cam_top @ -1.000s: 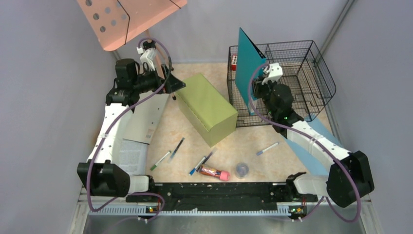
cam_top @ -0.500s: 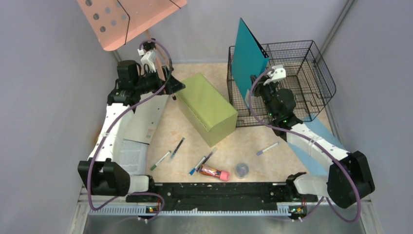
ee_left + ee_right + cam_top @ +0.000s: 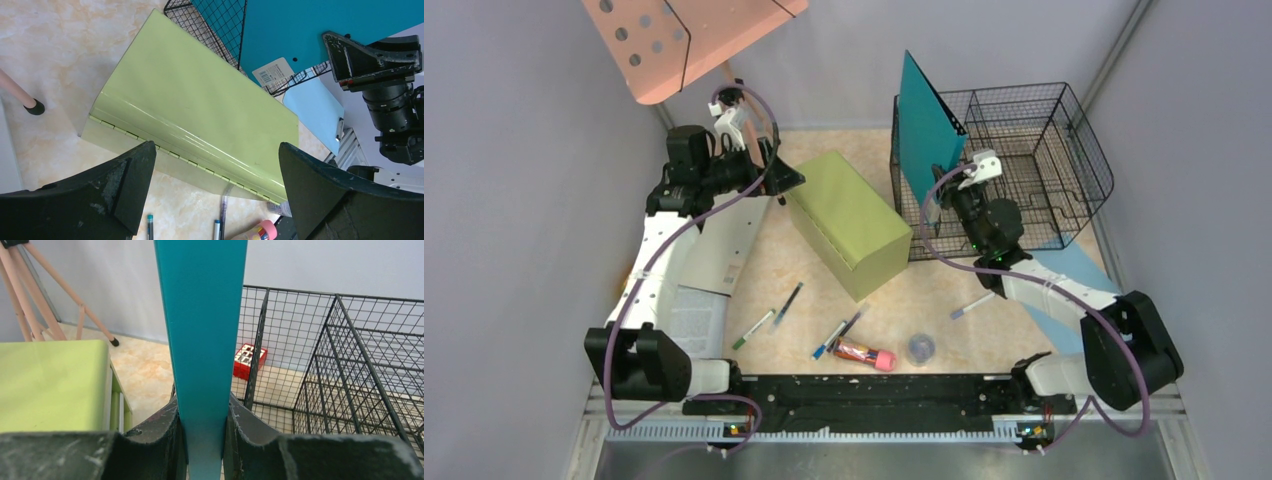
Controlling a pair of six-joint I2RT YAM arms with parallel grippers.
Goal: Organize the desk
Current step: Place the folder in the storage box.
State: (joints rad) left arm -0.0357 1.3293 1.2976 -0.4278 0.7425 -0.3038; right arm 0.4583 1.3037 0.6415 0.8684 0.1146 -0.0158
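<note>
The beige marble desk [image 3: 929, 290] carries scattered items. My right gripper [image 3: 951, 192] is shut on a teal folder [image 3: 927, 125], holding it upright on edge at the left wall of the black wire basket [image 3: 1034, 150]. In the right wrist view the folder [image 3: 202, 315] is clamped between my fingers [image 3: 202, 440]. I cannot tell whether it is inside or outside the basket wall. My left gripper [image 3: 781, 176] is open and empty, hovering by the far left end of the olive-green box [image 3: 849, 220]. That box [image 3: 200, 110] lies beyond my gripper [image 3: 217, 150] in the left wrist view.
Several pens [image 3: 754, 328] [image 3: 788, 302] [image 3: 840, 333] [image 3: 973, 305], a pink-capped tube [image 3: 865, 353] and a small round bluish object [image 3: 921, 347] lie near the front. White papers [image 3: 714, 250] lie left, a light blue folder [image 3: 1064, 290] right. A red item [image 3: 247, 360] sits in the basket. A pink stand [image 3: 684, 40] overhangs the back left.
My right gripper has barely moved, and the teal folder is in much the same place. The left arm has hardly moved.
</note>
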